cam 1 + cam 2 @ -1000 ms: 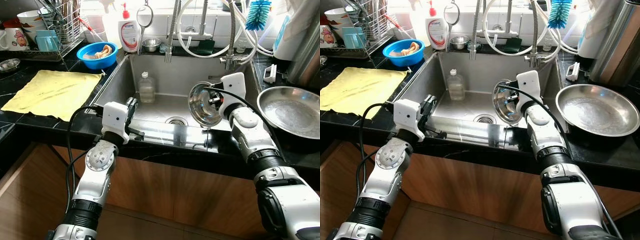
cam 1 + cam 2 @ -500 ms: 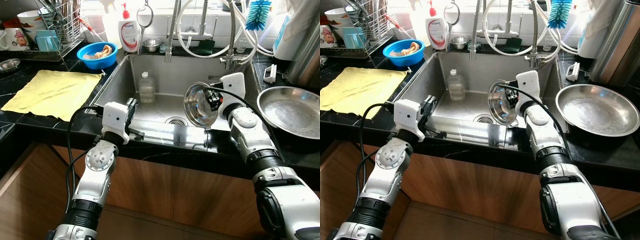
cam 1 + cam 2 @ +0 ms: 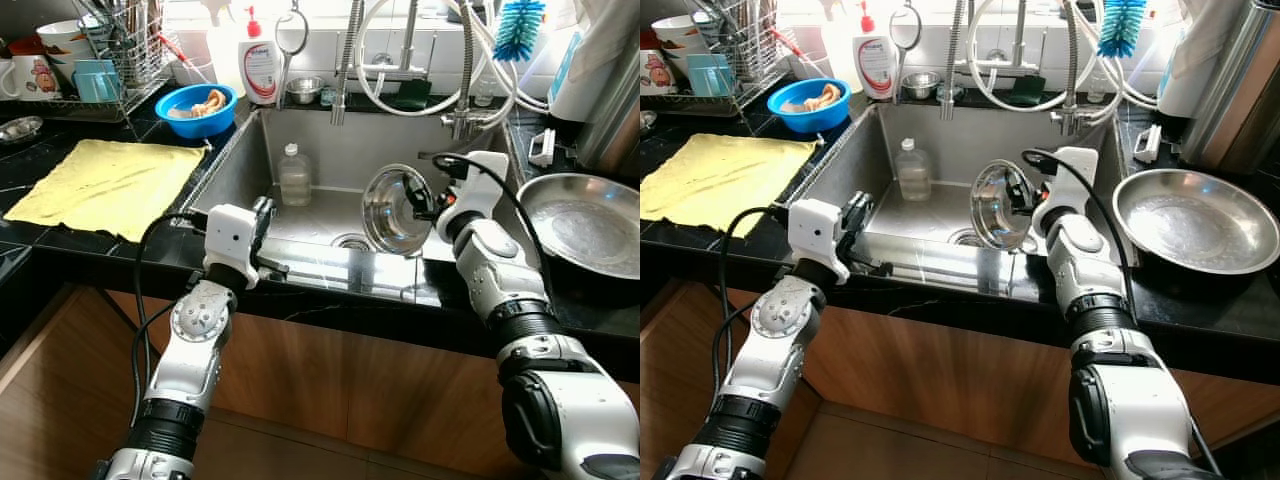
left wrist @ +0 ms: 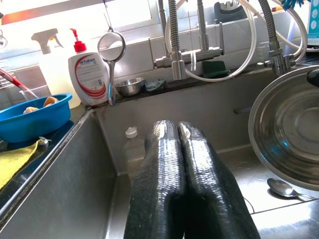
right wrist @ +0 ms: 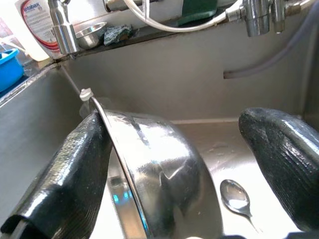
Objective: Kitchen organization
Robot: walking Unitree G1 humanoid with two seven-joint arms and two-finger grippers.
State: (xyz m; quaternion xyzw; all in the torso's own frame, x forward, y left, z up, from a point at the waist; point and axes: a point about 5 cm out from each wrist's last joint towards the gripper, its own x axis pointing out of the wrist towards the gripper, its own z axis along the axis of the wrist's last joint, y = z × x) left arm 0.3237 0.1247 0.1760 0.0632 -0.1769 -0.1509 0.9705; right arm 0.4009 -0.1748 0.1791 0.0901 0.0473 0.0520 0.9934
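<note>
Steel bowl held on edge over the sink, pinched by right gripper.
Left gripper pressed together at sink's front edge; dish-soap bottle label partly readable.

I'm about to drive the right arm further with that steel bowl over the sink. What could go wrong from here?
1. The steel bowl is on edge at the open right gripper; in the right wrist view one finger touches it and the other stands apart, so it may slip into the sink.
2. A falling bowl could strike the spoon or the plastic bottle.
3. Swinging right, it could clip the large steel pan.
</note>
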